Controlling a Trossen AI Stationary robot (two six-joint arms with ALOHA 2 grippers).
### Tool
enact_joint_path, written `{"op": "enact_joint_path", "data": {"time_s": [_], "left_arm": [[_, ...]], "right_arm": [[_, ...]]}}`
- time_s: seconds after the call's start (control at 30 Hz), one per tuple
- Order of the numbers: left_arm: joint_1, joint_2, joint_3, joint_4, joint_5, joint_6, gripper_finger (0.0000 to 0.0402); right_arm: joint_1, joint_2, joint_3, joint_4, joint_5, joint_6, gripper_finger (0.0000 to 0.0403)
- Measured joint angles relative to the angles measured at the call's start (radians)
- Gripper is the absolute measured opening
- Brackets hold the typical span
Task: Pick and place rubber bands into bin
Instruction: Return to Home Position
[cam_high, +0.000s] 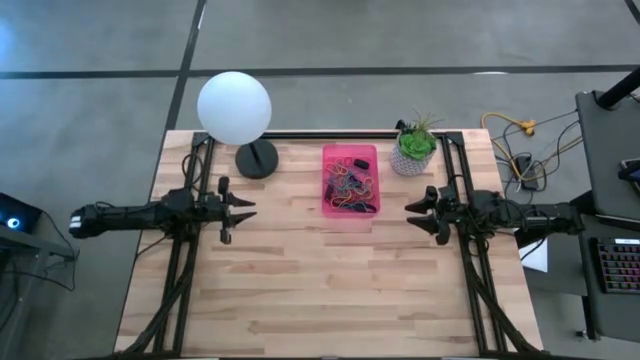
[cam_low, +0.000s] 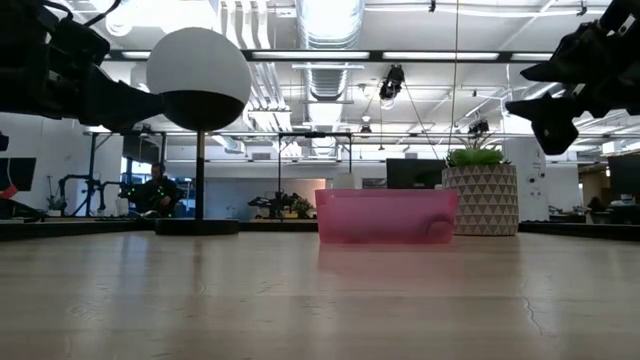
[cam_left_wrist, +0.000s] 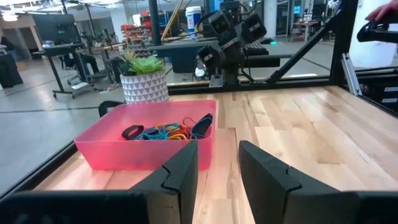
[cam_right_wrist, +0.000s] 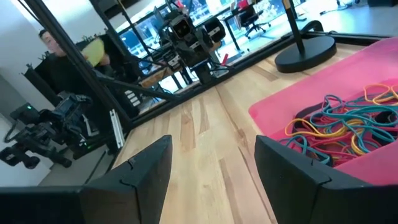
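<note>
The left gripper and right gripper gape empty, the bin between them holding the tangled rubber bands, probably light and floppy, best pinched by one loose loop.

Two slim matte-black jointed arms, left pincer and right pincer alike (blocky, notched fingers).

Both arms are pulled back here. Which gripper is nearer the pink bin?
Right. The right gripper, open, hangs above the table a short way off the bin's right side. The left gripper, also open, is clearly farther off the bin's left side, by the lamp base.
</note>
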Motion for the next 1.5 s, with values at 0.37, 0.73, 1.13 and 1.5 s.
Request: {"op": "enact_joint_path", "data": {"time_s": [0.37,0.73,1.13,1.5], "left_arm": [[0.000,0.024,0.000,0.001,0.000,0.000,0.0101],[0.000,0.024,0.000,0.001,0.000,0.000,0.0101],[0.000,0.022,0.000,0.002,0.000,0.000,0.0101],[0.000,0.022,0.000,0.001,0.000,0.000,0.0101]], "right_arm": [[0.004,-0.024,-0.004,0.057,0.003,-0.360,0.0215],[0.087,-0.023,-0.033,0.112,0.149,-0.728,0.0215],[0.099,-0.023,-0.033,0.111,0.100,-0.661,0.0215],[0.098,-0.008,-0.033,0.111,0.099,-0.669,0.0215]]}}
